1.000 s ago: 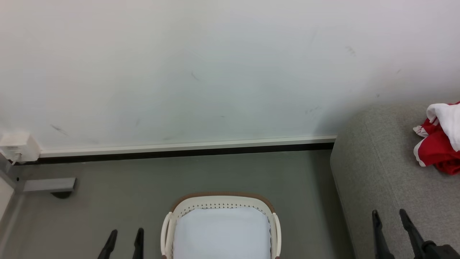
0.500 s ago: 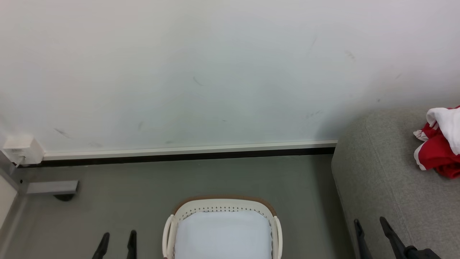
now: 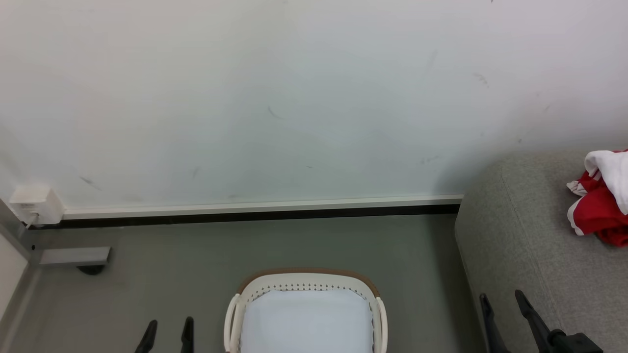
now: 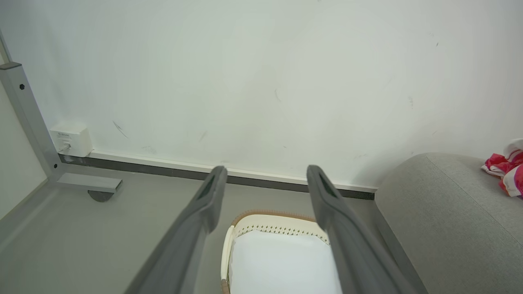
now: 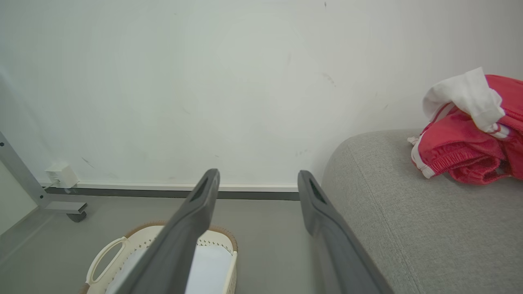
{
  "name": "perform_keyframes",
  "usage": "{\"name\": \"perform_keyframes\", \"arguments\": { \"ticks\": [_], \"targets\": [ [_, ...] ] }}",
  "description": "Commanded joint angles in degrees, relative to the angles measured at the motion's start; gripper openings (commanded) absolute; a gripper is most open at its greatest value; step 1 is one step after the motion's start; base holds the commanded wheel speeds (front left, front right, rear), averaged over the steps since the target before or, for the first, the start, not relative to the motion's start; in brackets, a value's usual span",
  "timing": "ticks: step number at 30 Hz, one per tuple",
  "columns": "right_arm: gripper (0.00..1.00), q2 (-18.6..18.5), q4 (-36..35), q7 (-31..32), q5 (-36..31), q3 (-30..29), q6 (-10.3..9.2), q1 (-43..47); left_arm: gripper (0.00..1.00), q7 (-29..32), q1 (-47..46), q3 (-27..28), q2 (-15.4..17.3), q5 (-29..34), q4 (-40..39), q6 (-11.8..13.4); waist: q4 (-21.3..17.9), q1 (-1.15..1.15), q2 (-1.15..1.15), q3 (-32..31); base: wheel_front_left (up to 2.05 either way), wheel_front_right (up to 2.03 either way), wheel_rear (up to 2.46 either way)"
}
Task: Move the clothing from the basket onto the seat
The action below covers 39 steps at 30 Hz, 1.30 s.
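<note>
At seven o'clock the left hand, at five the right hand, both gaped empty; clothing lay on the seat.

One cream-white basket with one pale lining. One grey seat. One heap of red and white clothing; the number of garments in it cannot be told. Two grippers, the left gripper and the right gripper, each with two dark fingers. One white wall box. One grey metal foot.
</note>
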Motion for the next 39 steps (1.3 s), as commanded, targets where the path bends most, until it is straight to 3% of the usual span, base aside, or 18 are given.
{"name": "perform_keyframes", "arguments": {
  "ticks": [1, 8, 9, 14, 39],
  "targets": [
    [1.00, -0.2, 0.1, -0.2, -0.4, 0.0, -0.15, -0.3, 1.00, 0.0, -0.4, 0.0, 0.1, -0.2, 0.3, -0.1, 0.1, 0.00, 0.00, -0.1, 0.00, 0.00, 0.00],
    [1.00, -0.2, 0.2, -0.2, 0.0, 0.5, -0.15, -0.2, 1.00, 0.0, -0.1, -0.2, 0.3, -0.5, 0.3, -0.1, 0.3, 0.00, 0.00, -0.4, 0.00, 0.00, 0.00],
    [0.00, 0.0, 0.1, 0.0, 0.0, 0.6, 0.00, -0.1, 0.00, 0.0, 0.0, -0.3, 0.0, -0.4, 0.3, 0.0, 0.3, 0.00, 0.00, -0.4, 0.00, 0.00, 0.00],
    [0.00, 0.2, 1.7, 0.4, 0.7, 0.7, 0.01, 1.3, 0.00, 0.2, 0.4, -0.6, -0.3, -1.1, 2.3, 0.0, 0.4, 0.00, 0.00, -0.4, 0.00, 0.00, 0.00],
    [0.00, -0.8, -0.4, 6.1, 26.5, -1.9, -0.02, -0.9, 0.00, 6.9, -4.2, 1.4, -0.4, -25.5, 3.0, 0.0, 0.7, 0.00, 0.00, 0.0, 0.00, 0.00, 0.00]
  ]
}}
